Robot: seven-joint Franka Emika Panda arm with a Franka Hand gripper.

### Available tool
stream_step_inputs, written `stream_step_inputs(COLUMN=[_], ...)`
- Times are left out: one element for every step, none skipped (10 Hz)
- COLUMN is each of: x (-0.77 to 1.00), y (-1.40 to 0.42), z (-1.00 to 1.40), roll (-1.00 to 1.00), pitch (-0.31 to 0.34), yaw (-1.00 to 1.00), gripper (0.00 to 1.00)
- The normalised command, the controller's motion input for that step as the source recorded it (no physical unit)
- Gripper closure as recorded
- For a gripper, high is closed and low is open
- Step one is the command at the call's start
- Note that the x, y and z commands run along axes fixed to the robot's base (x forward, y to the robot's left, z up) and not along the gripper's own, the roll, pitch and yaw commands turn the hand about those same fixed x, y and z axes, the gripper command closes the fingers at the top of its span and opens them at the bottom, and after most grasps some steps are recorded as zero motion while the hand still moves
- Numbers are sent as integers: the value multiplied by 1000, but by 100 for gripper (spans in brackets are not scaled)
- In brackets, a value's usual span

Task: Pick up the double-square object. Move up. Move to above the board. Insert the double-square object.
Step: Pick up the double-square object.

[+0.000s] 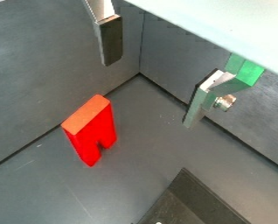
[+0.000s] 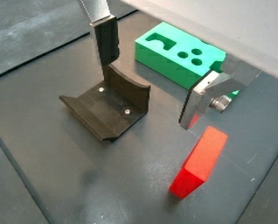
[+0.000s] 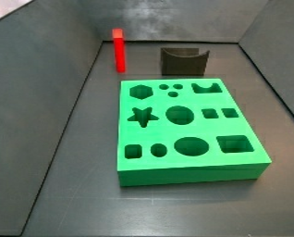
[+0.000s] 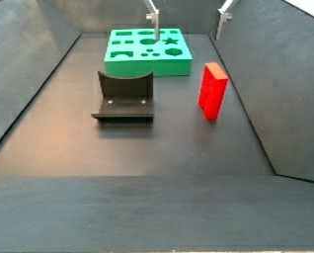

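Gripper (image 2: pixel 153 83) body hidden, jaws apart.

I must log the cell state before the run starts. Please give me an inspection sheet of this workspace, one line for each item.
Surface: dark floor, bare apart from the items below.
Job's things: red piece stands upright on the floor, untouched; green board lies flat, no hole filled.
Clutter: dark grey curved block beside the red piece, apart from it.
Hand: hand open, holding nothing, raised above the floor near the board; silver fingers show in both wrist views.
Cables: nothing seen.
Surroundings: grey walls enclose the floor.
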Motion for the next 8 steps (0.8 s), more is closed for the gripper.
stream_step_inputs(x=[-157, -706, -377, -551, -720, -631, -583, -206], y=[-97, -217, -440, -354, -323, -214, -80, -94], z=[-220, -486, -700, -689, -657, -614, -560, -520], roll=[0, 0, 59, 96, 166, 156, 119, 16], pitch=[-130, -280, -114, -169, -229, -214, -204, -133], yaw=[14, 0, 203, 203, 163, 163, 134, 31], gripper=[0, 0, 0, 0, 0, 0, 0, 0])
